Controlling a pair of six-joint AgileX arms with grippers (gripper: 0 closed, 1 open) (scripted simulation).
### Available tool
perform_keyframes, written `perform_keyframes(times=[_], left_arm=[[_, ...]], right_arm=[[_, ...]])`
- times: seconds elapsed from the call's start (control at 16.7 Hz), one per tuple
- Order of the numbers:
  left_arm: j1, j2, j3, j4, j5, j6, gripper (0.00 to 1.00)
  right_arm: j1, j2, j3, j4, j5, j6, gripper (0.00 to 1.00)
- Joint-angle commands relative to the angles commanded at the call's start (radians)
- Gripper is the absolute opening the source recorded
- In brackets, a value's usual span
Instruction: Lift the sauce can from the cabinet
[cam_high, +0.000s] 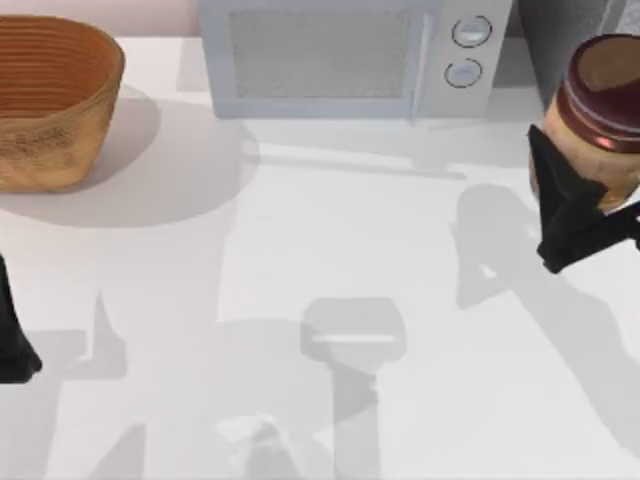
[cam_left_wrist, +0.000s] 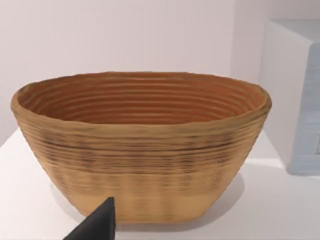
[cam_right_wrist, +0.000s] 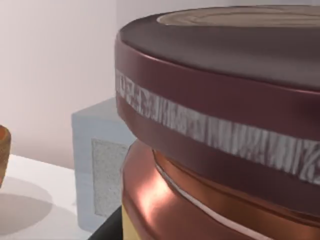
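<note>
The sauce can (cam_high: 600, 90), with a dark maroon top and rim and a tan body, hangs high at the table's far right, well above the surface. My right gripper (cam_high: 588, 168) is shut on its body, one black finger (cam_high: 556, 195) lying down the can's left side. In the right wrist view the sauce can (cam_right_wrist: 225, 125) sits very close, its maroon rim carrying a pale band. The dark grey cabinet (cam_high: 555, 45) stands behind the can at the back right. My left arm (cam_high: 15, 340) is parked at the left edge, with one dark fingertip (cam_left_wrist: 100, 225) in its wrist view.
A woven brown basket (cam_high: 50, 100) (cam_left_wrist: 140, 145) stands at the back left. A pale blue-grey microwave (cam_high: 340, 60) (cam_right_wrist: 100, 165) with two round knobs fills the back middle. The white table (cam_high: 320, 250) stretches between the arms.
</note>
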Motion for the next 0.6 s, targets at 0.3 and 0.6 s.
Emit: perform_keyframes(times=[0.3,0.6], left_arm=[[0.000,0.000,0.000,0.000,0.000,0.000,1.00],[0.000,0.000,0.000,0.000,0.000,0.000,1.00]], right_arm=[[0.172,0.501,0.115,0.333,0.012,0.006,0.00],[0.290,0.883,0.199,0.594,0.027,0.013,0.00]])
